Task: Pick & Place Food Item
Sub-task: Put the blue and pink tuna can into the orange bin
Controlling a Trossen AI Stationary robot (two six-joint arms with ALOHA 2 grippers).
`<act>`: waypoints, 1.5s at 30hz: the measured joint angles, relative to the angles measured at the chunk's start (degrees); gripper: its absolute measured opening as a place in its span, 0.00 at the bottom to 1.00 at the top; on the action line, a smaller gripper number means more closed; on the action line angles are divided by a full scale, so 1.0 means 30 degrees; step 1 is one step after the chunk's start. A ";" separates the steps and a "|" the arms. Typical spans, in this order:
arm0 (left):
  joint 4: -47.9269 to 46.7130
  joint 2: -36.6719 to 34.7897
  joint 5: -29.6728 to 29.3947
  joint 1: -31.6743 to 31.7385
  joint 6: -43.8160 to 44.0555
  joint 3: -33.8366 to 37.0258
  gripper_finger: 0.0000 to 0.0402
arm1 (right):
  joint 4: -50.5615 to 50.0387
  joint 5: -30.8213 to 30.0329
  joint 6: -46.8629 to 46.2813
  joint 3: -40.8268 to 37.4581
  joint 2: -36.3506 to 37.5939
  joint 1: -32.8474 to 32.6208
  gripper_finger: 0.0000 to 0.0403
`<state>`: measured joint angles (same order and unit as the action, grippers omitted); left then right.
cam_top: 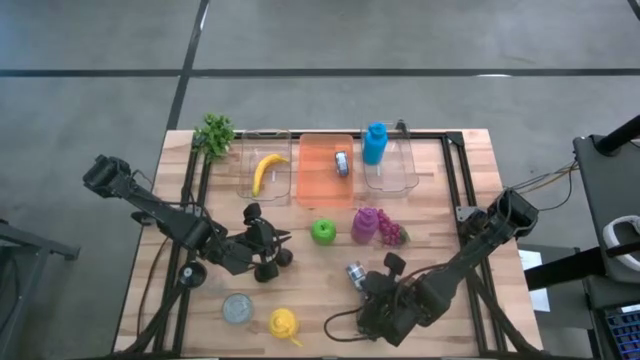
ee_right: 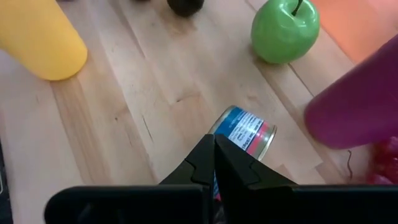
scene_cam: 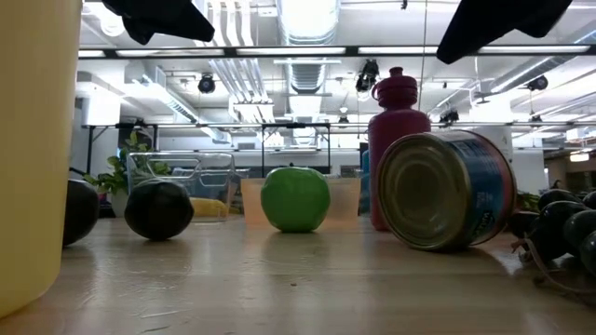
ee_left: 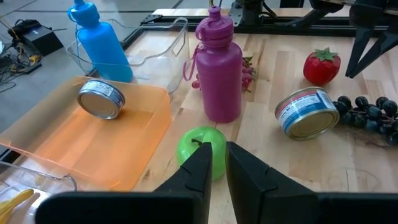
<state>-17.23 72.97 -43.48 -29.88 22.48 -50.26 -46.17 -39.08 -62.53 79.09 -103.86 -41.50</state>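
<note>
Banana [cam_top: 268, 171] already placed in far-left clear bin [cam_top: 285, 190]; green apple [cam_top: 322, 231] not yet picked, mid-table. Left gripper [ee_left: 215, 163] held nearly pressed together, empty, aimed at apple. Right gripper [ee_right: 214, 154] pressed together, empty, over can [ee_right: 244, 138], near side.

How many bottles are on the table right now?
3: a blue bottle in the clear bin at the back, a purple bottle mid-table beside the green apple, a yellow bottle near the front edge.
</note>
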 joint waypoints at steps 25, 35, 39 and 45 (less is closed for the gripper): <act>-0.0017 0.0000 0.0005 0.0000 0.0002 0.0000 0.12 | 0.1427 -0.0136 0.0008 0.0594 -0.0054 0.0042 0.02; -0.0087 0.0000 0.0005 0.0005 0.0003 0.0000 0.12 | 0.0325 -0.0865 -0.0729 0.0845 -0.0085 0.0226 0.02; -0.0103 0.0000 0.0005 0.0005 0.0003 0.0000 0.12 | -0.1496 -0.0864 -0.2885 0.0809 -0.0085 0.0276 0.02; -0.0105 0.0000 0.0005 0.0002 0.0007 0.0000 0.12 | -0.1966 -0.0339 -0.3713 0.0368 -0.0085 0.0746 0.02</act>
<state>-17.54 72.97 -43.46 -29.88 22.50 -50.26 -52.06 -40.09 -73.67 80.19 -104.12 -39.26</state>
